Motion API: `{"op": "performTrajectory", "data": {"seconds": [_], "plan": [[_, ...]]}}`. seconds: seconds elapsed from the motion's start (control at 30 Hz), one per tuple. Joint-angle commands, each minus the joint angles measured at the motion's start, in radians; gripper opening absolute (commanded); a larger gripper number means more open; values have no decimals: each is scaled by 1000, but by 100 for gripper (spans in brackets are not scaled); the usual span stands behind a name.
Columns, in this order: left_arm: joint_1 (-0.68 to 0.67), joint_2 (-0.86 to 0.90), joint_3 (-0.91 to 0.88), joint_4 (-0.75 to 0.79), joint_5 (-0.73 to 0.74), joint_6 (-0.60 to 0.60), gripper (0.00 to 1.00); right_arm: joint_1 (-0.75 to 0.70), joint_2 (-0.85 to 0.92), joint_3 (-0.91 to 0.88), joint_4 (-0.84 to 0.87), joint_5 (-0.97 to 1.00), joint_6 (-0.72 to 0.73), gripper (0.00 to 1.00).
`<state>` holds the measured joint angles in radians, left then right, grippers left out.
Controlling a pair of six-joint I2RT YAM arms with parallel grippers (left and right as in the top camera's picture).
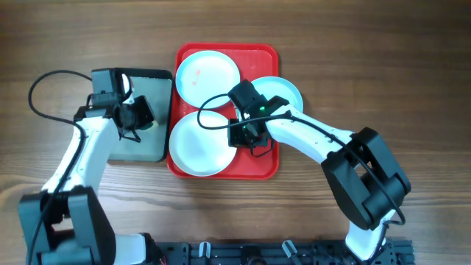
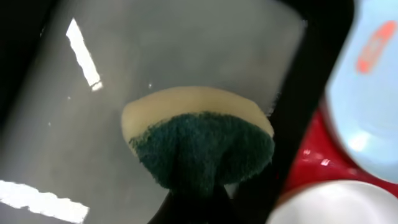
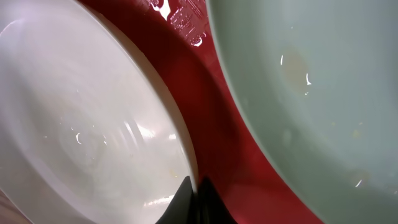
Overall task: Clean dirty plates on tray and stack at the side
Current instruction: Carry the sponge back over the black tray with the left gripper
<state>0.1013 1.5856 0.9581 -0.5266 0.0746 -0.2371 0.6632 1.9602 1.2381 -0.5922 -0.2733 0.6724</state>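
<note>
We've got the plates (image 1: 208, 73) on the tray (image 1: 266, 171), with the sponge (image 2: 199, 137) over a smaller tray (image 1: 151, 151) just left.

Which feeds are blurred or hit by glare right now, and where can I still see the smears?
Overhead: sharp and evenly lit, reddish smears plain on the far white plate. Left wrist: too close, sponge soft, bright streaks of glare on the grey tray. Right wrist: fairly sharp, glare spots on the red tray, faint highlights on the teal plate.

The tray (image 1: 265, 166) is glossy plastic, plates (image 1: 197, 144) smooth and shiny, table (image 1: 383, 59) wood-grained, sponge (image 2: 205, 149) rough-fibred.
</note>
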Motion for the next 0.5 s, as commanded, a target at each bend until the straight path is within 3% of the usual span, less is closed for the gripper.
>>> {"op": "performTrajectory", "data": {"seconds": [0.0, 0.23, 0.33, 0.4, 0.47], "plan": [[4, 59, -12, 33, -47, -10, 4, 7, 14, -3, 4, -21, -15, 4], [4, 121, -12, 60, -45, -10, 6, 7, 14, -3, 4, -20, -15, 4], [4, 121, -12, 60, -46, -10, 38, 7, 14, -3, 4, -19, -16, 5], [4, 121, -12, 60, -46, -10, 46, 7, 14, -3, 5, -19, -16, 8], [4, 121, -12, 58, -46, -10, 60, 7, 14, -3, 5, -20, -15, 13]]}}
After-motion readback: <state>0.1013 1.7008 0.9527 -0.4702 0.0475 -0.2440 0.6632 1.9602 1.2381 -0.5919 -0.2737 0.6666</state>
